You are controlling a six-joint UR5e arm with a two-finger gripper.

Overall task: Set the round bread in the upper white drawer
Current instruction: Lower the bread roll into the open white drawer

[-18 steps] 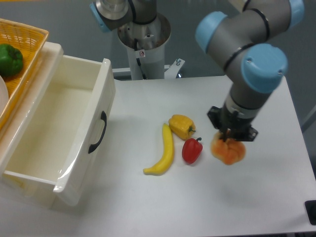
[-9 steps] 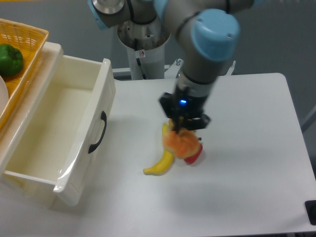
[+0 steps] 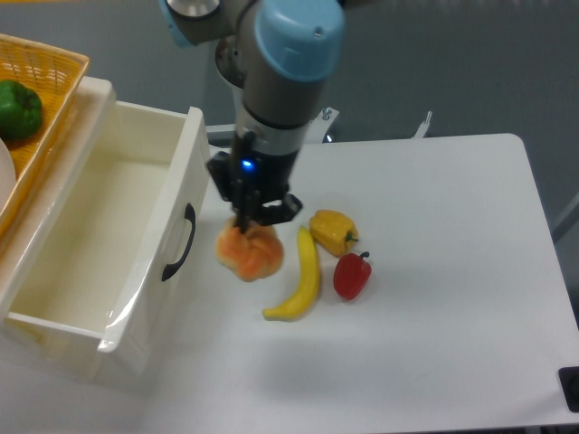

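The round bread [image 3: 249, 254], an orange-tan lumpy bun, hangs in my gripper [image 3: 248, 228], which is shut on its top. It is held above the table just right of the upper white drawer [image 3: 109, 244], close to the drawer's black handle [image 3: 180, 242]. The drawer is pulled open and its inside shows nothing in it. The fingertips are mostly hidden by the bun.
A banana [image 3: 301, 280], a yellow bell pepper [image 3: 333, 231] and a red pepper [image 3: 352, 275] lie on the table right of the bun. A yellow wicker basket [image 3: 45, 90] with a green pepper [image 3: 18, 109] sits at the upper left on the cabinet.
My gripper has carried the bun leftward across the table, from right of the red pepper, over the peppers and banana, to beside the drawer front.
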